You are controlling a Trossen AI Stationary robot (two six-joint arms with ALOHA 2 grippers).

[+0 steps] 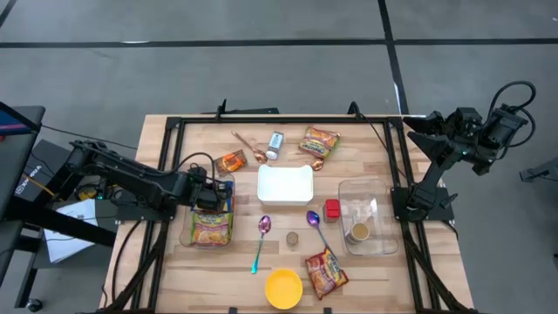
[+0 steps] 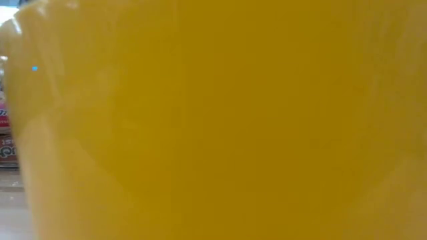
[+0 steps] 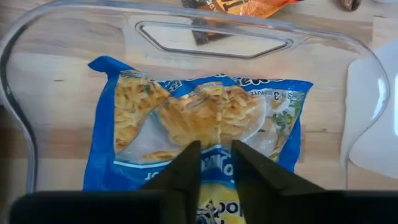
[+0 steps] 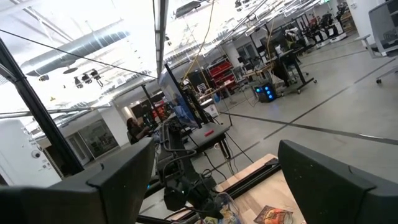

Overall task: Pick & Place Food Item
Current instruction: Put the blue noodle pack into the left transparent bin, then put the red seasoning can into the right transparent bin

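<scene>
A blue and yellow noodle packet (image 3: 199,118) lies flat in a clear plastic container (image 3: 211,46) on the table's left side (image 1: 190,234). My left gripper (image 3: 214,163) points steeply down over the packet's near end, its fingertips a narrow gap apart, with the packet's print showing between them. In the high view it sits at the container's far end (image 1: 214,201). My right gripper (image 4: 217,168) waits raised off the table's far right corner (image 1: 418,126), fingers wide apart and with nothing between them. My left gripper comes at the packet's near end (image 3: 214,186) from above, slanting down. Its fingertips (image 3: 186,163) stand at the packet's surface, but I cannot tell whether they touch it. The packet lies flat on the container's floor.
A white tray (image 1: 285,183) sits mid-table, and a second clear container (image 1: 366,214) on the right holds a cup. Other packets (image 1: 320,139) (image 1: 325,272) (image 1: 231,161), spoons (image 1: 261,240), a can (image 1: 275,144) and a red block (image 1: 332,208) lie around. A yellow bowl (image 1: 283,288) fills the low view (image 2: 213,120).
</scene>
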